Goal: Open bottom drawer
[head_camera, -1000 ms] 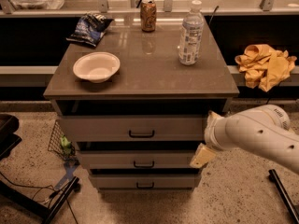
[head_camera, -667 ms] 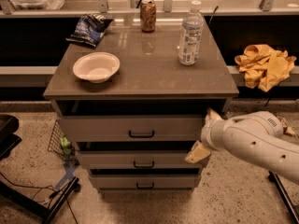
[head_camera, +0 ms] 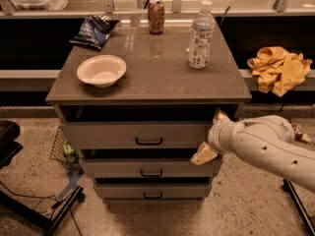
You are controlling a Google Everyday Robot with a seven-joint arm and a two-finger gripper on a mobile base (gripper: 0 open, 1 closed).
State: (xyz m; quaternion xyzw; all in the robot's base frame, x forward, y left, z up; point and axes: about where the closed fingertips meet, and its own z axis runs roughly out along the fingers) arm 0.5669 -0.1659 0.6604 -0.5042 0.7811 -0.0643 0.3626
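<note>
The bottom drawer (head_camera: 123, 191), lowest of three grey-beige fronts with a small black bar handle (head_camera: 153, 195), sat just above the speckled floor (head_camera: 236, 215). Its front lay set back beneath the middle drawer (head_camera: 118, 167), with a dark gap between the two. The cabinet (head_camera: 157, 68) stood at centre, its top drawer (head_camera: 108, 134) projecting farthest forward. The white robot arm (head_camera: 266, 146) entered from the right, reaching toward the cabinet's right front corner. The gripper (head_camera: 211, 135) lay at the right end of the top drawer's front, well above the bottom drawer. Its fingers (head_camera: 204, 155) stood wide apart, one above and one below, gripping nothing. A yellow cloth (head_camera: 278, 69) lay on the ledge to the right. On the cabinet top stood a white bowl (head_camera: 101, 70) at left, a water bottle (head_camera: 201, 36) at right, a dark snack bag (head_camera: 94, 29) at the rear left, and a can (head_camera: 156, 16) at the rear centre.
</note>
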